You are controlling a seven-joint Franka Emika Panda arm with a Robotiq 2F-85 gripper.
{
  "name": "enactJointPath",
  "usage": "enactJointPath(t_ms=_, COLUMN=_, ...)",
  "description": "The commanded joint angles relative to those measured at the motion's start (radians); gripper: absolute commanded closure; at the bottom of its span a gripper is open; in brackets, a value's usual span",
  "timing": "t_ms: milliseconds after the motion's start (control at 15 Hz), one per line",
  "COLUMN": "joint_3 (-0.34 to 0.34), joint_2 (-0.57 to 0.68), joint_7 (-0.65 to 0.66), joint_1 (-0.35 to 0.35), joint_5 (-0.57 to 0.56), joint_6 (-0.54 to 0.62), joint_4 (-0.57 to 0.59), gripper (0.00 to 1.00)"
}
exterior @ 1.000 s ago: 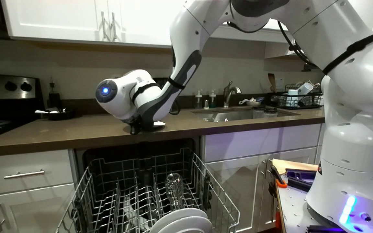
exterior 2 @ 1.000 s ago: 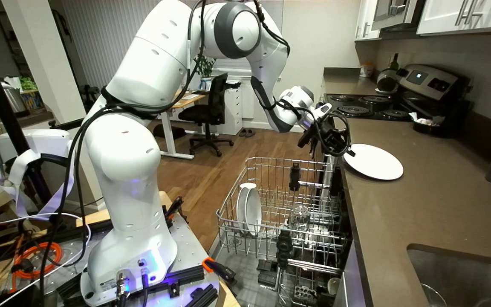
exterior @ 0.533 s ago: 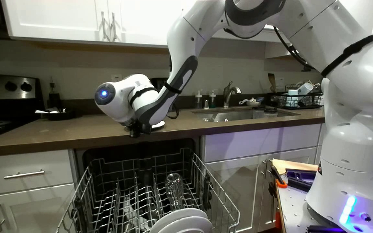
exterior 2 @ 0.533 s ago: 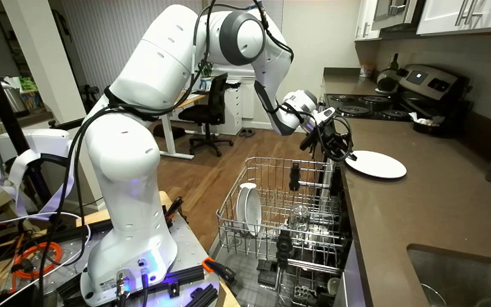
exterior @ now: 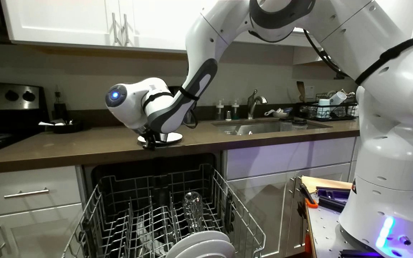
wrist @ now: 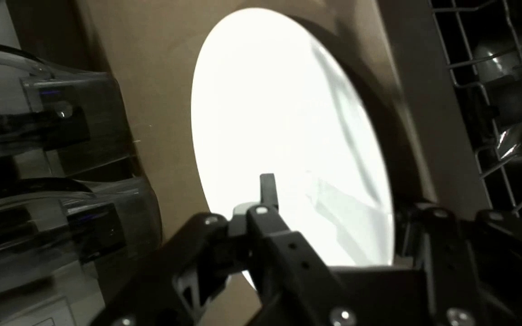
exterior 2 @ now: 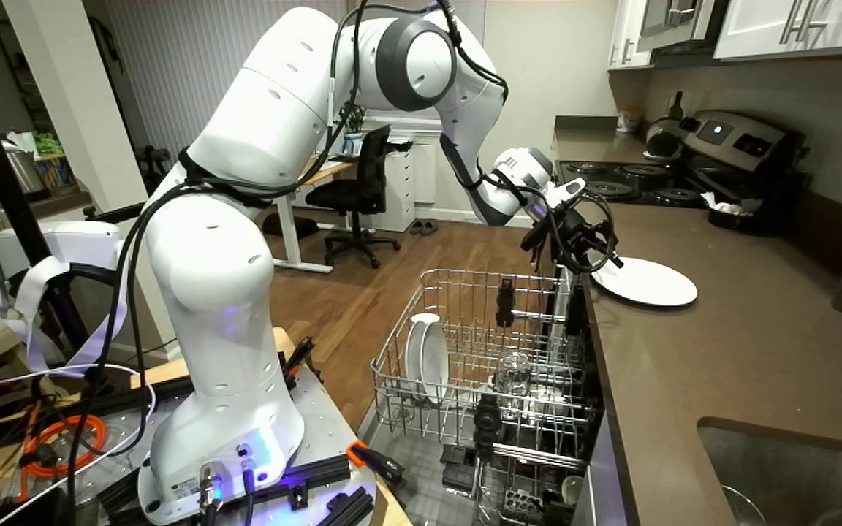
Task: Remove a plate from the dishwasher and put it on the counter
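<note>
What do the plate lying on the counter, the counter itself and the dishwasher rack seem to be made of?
Plate: likely glazed ceramic; white, with glossy reflections in the wrist view, though plastic isn't ruled out.
Counter: stone or laminate, can't tell; smooth and brown, with a soft sheen.
Dishwasher rack: probably metal wire, perhaps coated; thin grey bars catch highlights.

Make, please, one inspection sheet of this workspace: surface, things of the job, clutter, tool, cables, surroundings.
Surface: brown counter, front edge above the dishwasher.
Job's things: white plate lying on the counter near that edge; dishwasher's wire rack pulled out, holding other plates and clear glassware.
Clutter: dark dish near the stove; cups in a drying rack.
Tool: open, at the white plate; contact cannot be told.
Cables: black, running along the arm and looping beside the tool.
Surroundings: white cabinets; office chair.
</note>
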Motion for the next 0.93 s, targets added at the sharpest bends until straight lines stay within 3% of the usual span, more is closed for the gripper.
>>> enactJointPath(t_ms=0, joint_3=0.024, joint_2=-0.032, joint_7=-0.080, joint_1=-0.021, joint_5=0.084, joint_6=0.074, joint_4=-0.042, gripper=0.26)
enactJointPath(t_ms=200, joint_3=0.020, joint_2=-0.072, joint_7=-0.111, joint_1=-0.018, joint_5=0.106, joint_6=0.101, joint_4=-0.078, gripper=0.20)
enactJointPath(t_ms=533, joint_3=0.033, joint_2=-0.142, joint_7=-0.182, joint_1=-0.008, joint_5=0.211, joint_6=0.155, joint_4=-0.163, gripper=0.24)
enactJointPath(t_ms=733, joint_3=0.050, joint_2=-0.207, joint_7=-0.235, joint_1=-0.001, joint_5=0.299, joint_6=0.183, joint_4=-0.252, gripper=0.10)
enactJointPath(t_ms=867, joint_3=0.052, joint_2=-0.266, joint_7=-0.273, joint_1=0.006, joint_5=0.347, joint_6=0.201, joint_4=-0.320, gripper=0.09)
